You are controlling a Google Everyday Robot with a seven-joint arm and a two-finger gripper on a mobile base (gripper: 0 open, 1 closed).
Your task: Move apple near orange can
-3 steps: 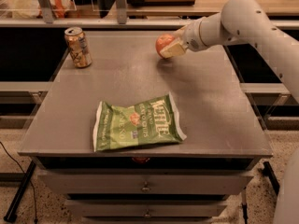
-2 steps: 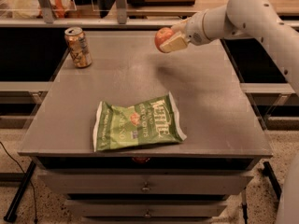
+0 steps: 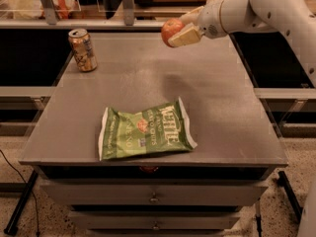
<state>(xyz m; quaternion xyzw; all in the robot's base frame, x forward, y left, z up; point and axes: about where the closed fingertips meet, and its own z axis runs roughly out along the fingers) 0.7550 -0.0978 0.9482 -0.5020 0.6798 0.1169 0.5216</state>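
My gripper (image 3: 177, 30) hangs in the air well to the right of the orange can (image 3: 83, 50), at about the can's depth on the grey table (image 3: 232, 112). My two pale fingers (image 3: 186, 35) pinch the apple (image 3: 169, 28), which is lifted clear of the surface and well apart from the can. A green chip bag (image 3: 145, 131) lies flat, nearer the front than the can and to its right.

The gripper (image 3: 176, 30), above the far side of the table (image 3: 232, 112), clasps the apple (image 3: 169, 29); its near finger (image 3: 186, 35) hides the fruit's right side from us. The arm (image 3: 266, 6) is cut off at right. We cannot read the markings on the orange can (image 3: 82, 49).
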